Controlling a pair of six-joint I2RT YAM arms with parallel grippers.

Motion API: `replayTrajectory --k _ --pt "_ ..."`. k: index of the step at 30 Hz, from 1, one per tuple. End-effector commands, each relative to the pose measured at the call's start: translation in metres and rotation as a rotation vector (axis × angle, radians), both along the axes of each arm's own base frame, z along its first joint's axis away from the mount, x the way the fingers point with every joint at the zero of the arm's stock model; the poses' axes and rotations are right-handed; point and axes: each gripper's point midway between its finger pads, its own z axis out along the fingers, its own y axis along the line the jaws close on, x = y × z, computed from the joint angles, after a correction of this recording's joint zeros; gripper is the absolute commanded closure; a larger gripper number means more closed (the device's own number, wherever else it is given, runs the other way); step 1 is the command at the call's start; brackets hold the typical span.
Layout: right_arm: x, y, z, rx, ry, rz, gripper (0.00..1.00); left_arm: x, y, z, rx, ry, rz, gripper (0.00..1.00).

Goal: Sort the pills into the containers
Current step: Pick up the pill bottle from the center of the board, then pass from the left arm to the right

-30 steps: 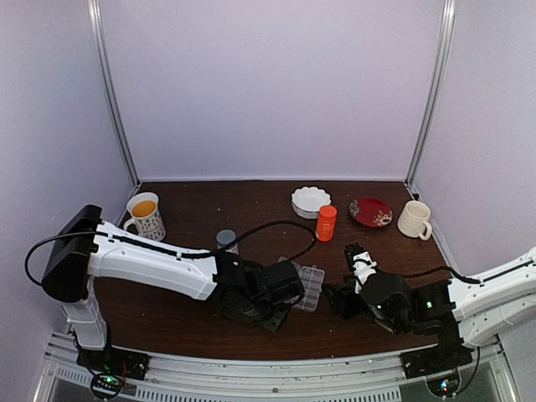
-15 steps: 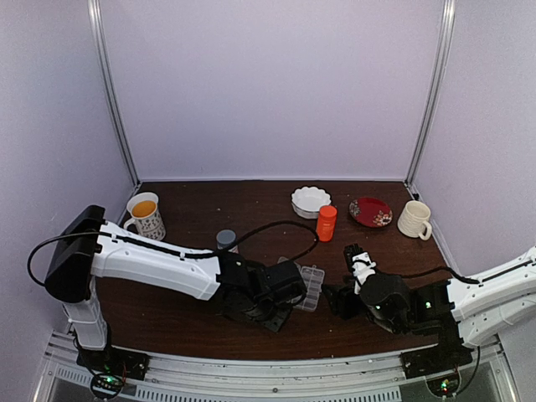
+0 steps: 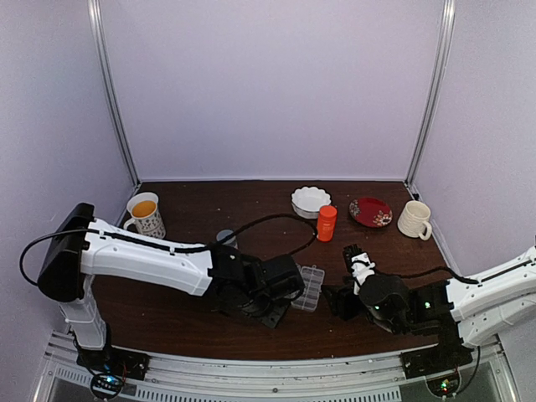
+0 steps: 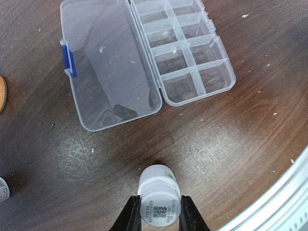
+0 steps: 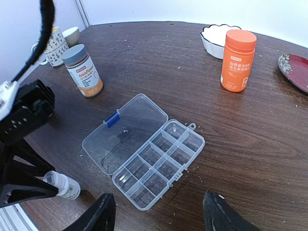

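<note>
Now my left gripper (image 4: 160, 198) has closed. Its jaws, wider apart a second ago, press both sides of a small white bottle (image 4: 156, 185) at the bottom centre of the left wrist view. The bottle seems to be roughly upright. The open pill box (image 4: 110, 62) fills the upper half of that frame, lid flat on the left, cells (image 4: 185, 50) on the right, well apart from the bottle. A few pale specks (image 4: 173, 49) in the cells may be pills, but they are too small to tell. My right gripper (image 5: 161, 216) hangs with its jaws apart and empty, near the box. I judge the bottle is now secured, ready to be carried toward the cells.
</note>
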Motion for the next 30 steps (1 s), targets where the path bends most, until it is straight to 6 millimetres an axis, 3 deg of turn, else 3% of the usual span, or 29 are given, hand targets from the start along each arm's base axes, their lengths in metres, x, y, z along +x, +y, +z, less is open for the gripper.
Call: replayTrajectory --k 1,5,9,14,20,23,30 --pt "0.000 0.003 0.015 0.034 -0.018 0.020 0.35 0.003 -0.008 0.058 -0.129 -0.040 -0.039 0.86" --pt "-0.009 0.011 0.032 0.101 -0.037 0.107 0.34 0.001 -0.006 0.081 -0.224 0.021 -0.074 0.86" --pt "-0.032 0.035 0.060 0.261 -0.048 0.309 0.30 0.004 0.006 0.106 -0.314 0.074 -0.097 0.86" --pt "-0.045 0.053 0.094 0.404 -0.042 0.428 0.22 0.009 0.024 0.143 -0.451 0.105 -0.119 0.86" --pt "-0.069 0.094 0.131 0.498 -0.017 0.653 0.01 -0.007 0.026 0.193 -0.593 0.122 -0.244 0.88" --pt "-0.070 0.110 0.146 0.521 -0.022 0.686 0.00 -0.018 0.024 0.214 -0.651 0.130 -0.317 0.91" --pt "-0.063 0.121 0.172 0.640 -0.050 0.669 0.10 -0.021 0.026 0.242 -0.730 0.088 -0.346 0.92"
